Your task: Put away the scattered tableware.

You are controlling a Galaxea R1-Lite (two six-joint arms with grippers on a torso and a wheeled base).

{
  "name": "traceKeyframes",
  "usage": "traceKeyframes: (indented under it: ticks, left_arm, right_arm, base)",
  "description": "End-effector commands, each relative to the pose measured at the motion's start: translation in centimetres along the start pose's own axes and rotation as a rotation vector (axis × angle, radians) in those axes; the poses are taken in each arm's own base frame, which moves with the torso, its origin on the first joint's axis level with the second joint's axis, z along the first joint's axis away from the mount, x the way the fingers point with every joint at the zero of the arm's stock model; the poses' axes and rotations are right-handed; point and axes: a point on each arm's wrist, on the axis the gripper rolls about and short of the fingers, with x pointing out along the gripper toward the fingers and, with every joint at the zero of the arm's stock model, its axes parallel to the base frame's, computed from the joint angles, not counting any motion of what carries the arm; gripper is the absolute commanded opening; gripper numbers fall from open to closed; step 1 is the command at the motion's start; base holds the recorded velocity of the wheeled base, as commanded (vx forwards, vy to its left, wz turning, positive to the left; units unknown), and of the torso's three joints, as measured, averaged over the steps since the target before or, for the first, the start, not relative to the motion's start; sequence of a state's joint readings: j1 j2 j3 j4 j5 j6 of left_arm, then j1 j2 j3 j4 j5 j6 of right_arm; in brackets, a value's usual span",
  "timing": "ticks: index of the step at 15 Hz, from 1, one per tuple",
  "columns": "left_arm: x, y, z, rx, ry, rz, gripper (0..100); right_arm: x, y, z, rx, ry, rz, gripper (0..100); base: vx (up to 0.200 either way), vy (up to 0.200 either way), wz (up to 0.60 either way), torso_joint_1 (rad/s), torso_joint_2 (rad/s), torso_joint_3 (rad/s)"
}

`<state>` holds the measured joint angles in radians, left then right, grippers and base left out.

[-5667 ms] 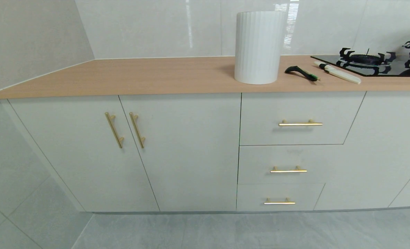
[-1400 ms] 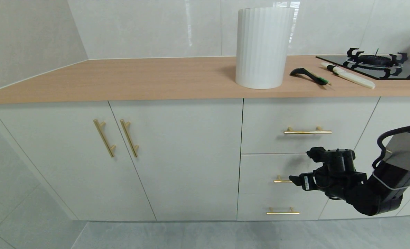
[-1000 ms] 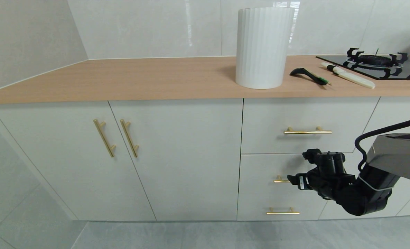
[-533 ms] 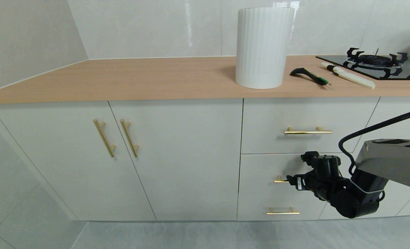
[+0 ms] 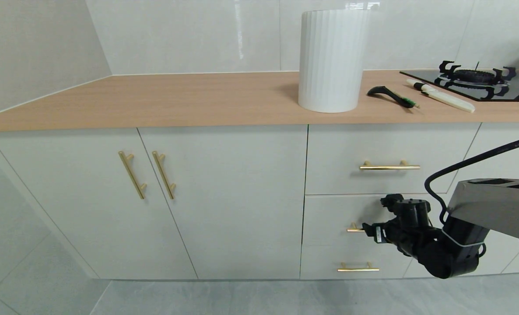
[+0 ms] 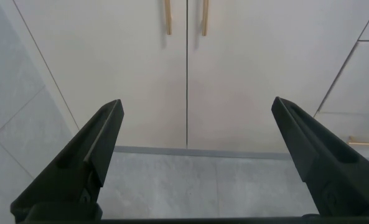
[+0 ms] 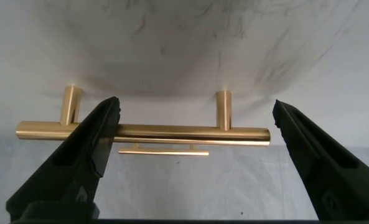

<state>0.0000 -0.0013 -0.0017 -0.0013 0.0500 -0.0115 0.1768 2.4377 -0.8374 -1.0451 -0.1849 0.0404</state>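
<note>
Notably, the right gripper (image 7: pixel 195 112), fingers apart, faces the middle drawer handle (image 7: pixel 184 132); spread seemingly along its length, they may close without catching it.

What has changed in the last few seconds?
The right gripper came into view and moved left to the middle drawer handle; it is open in front of it, nothing gripped. The white canister, peeler and knife stayed on the counter.
</note>
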Motion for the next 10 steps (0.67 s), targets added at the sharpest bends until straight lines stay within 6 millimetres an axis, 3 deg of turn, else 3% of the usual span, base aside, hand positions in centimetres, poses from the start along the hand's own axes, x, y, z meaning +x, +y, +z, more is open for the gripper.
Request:
traceKeyframes:
  ticks: [1,6,10]
  left_arm:
    - [0.0,0.0,0.0,-0.001,0.001,0.001,100]
    - [0.0,0.0,0.0,-0.001,0.001,0.001,100]
    - [0.0,0.0,0.0,-0.001,0.001,0.001,100]
  right_arm:
    - [-0.3,0.0,-0.4,-0.006,0.020,-0.001,100]
    - [-2.8,-1.0,-0.3,-0.004,0.044,-0.005,100]
    - [-9.7,-2.7,5.2,0.035,-0.121,0.043,100]
  base:
    - [0.000,0.000,0.00,0.000,0.00,0.000]
    - [0.000,0.000,0.00,0.000,0.00,0.000]
    - [0.000,0.000,0.00,0.000,0.00,0.000]
